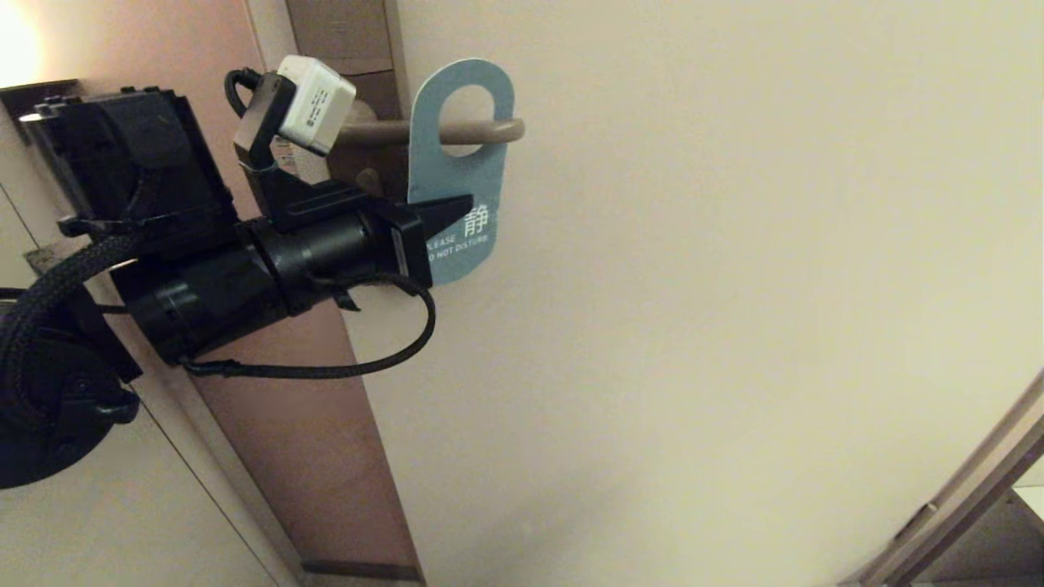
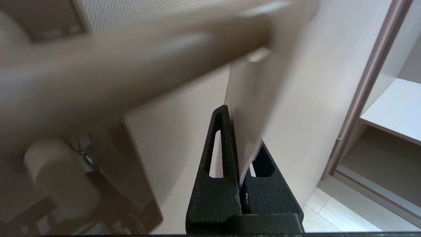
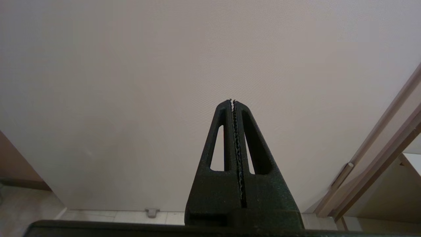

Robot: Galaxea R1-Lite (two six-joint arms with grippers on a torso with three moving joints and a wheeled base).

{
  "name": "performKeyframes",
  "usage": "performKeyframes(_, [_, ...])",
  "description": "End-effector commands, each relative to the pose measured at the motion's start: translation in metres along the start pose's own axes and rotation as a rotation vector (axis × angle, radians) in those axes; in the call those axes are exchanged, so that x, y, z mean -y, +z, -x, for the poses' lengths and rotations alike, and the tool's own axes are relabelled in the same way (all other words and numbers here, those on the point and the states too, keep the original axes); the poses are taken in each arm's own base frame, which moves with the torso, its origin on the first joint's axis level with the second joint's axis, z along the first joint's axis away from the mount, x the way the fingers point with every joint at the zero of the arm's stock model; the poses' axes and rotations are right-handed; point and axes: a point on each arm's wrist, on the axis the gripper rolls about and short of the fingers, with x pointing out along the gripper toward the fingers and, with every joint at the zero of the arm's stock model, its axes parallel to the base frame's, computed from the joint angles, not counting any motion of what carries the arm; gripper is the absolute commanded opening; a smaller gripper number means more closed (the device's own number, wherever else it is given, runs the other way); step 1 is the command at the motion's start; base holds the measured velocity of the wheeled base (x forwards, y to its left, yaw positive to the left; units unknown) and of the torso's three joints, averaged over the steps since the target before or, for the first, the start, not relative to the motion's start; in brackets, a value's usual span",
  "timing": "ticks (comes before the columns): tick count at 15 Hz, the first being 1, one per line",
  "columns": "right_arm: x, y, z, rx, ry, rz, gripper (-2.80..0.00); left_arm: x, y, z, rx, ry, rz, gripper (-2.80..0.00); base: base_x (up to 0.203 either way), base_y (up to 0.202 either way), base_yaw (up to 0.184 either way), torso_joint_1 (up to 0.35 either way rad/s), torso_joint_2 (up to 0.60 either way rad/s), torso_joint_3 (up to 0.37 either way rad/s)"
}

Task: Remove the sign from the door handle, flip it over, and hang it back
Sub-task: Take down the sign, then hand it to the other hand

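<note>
The left claw [image 1: 457, 208] is pinched shut on the lower part of the sign [image 1: 465, 163], whose teal "do not disturb" face shows. Above the claw, the sign's oval hole is threaded over the door handle [image 1: 424, 130], so it hangs on the lever. Judging by this, only the grasp is done: lifting off, turning over and rehanging remain. The right claw [image 3: 234, 108] is closed on nothing, well away, facing the door [image 3: 131, 82].
</note>
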Motion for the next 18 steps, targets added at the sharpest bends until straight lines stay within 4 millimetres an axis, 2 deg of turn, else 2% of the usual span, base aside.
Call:
performKeyframes(1, [0.000, 0.000, 0.000, -0.001, 0.001, 0.000, -2.80, -0.003, -0.005, -0.013, -0.010, 0.014, 0.002, -2.80, 0.000, 0.000, 0.000, 0.000, 0.00, 0.000])
performKeyframes(5, [0.000, 0.000, 0.000, 0.000, 0.001, 0.000, -2.80, 0.005, -0.002, -0.028, 0.003, 0.036, -0.013, -2.80, 0.000, 0.000, 0.000, 0.000, 0.00, 0.000])
performKeyframes(11, [0.000, 0.000, 0.000, 0.000, 0.000, 0.000, -2.80, 0.029, -0.002, -0.032, -0.008, 0.010, -0.004, -2.80, 0.000, 0.000, 0.000, 0.000, 0.00, 0.000])
performKeyframes(16, [0.000, 0.000, 0.000, 0.000, 0.000, 0.000, -2.80, 0.037, -0.005, -0.036, -0.015, -0.016, -0.003, -2.80, 0.000, 0.000, 0.000, 0.000, 0.00, 0.000])
performKeyframes(18, [0.000, 0.000, 0.000, 0.000, 0.001, 0.000, -2.80, 0.046, -0.003, -0.038, -0.009, -0.049, 0.000, -2.80, 0.000, 0.000, 0.000, 0.000, 0.00, 0.000])
